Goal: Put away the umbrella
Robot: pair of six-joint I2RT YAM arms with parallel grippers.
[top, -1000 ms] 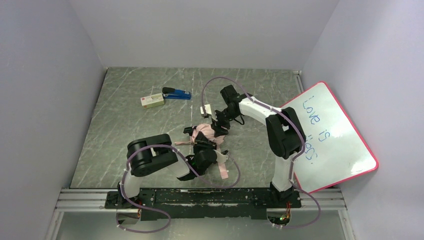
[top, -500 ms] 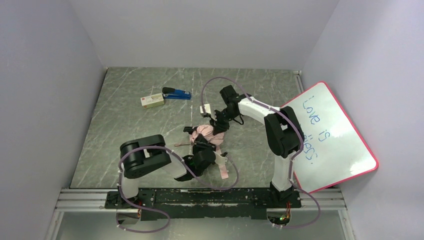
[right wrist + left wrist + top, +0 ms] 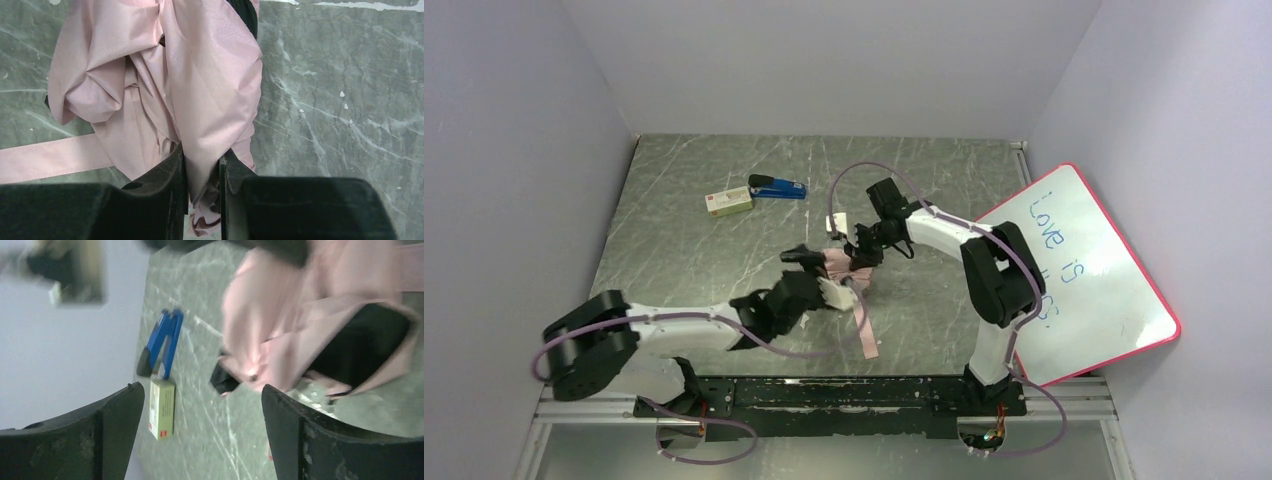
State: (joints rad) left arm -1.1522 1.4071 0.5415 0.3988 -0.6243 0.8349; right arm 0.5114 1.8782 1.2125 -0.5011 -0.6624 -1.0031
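Note:
The umbrella (image 3: 839,265) lies mid-table as a crumpled pale pink bundle, with its long pink strap (image 3: 864,335) trailing toward the near edge. My right gripper (image 3: 861,250) reaches it from the far right. In the right wrist view that gripper (image 3: 202,167) is shut on a fold of the umbrella fabric (image 3: 165,65). My left gripper (image 3: 814,285) sits just left of the bundle. In the left wrist view it (image 3: 200,390) stands wide open with nothing between its fingers, and the umbrella (image 3: 300,315) is ahead, blurred, with a dark opening showing.
A blue stapler (image 3: 776,187) and a small pale box (image 3: 728,202) lie at the back left; both also show in the left wrist view, stapler (image 3: 162,342) and box (image 3: 161,407). The white camera mount of my right gripper sits behind the umbrella. A pink-framed whiteboard (image 3: 1084,270) leans at the right.
My left gripper has opened wide and let go of the umbrella, and it has moved up. My right gripper has shut on the pink fabric.

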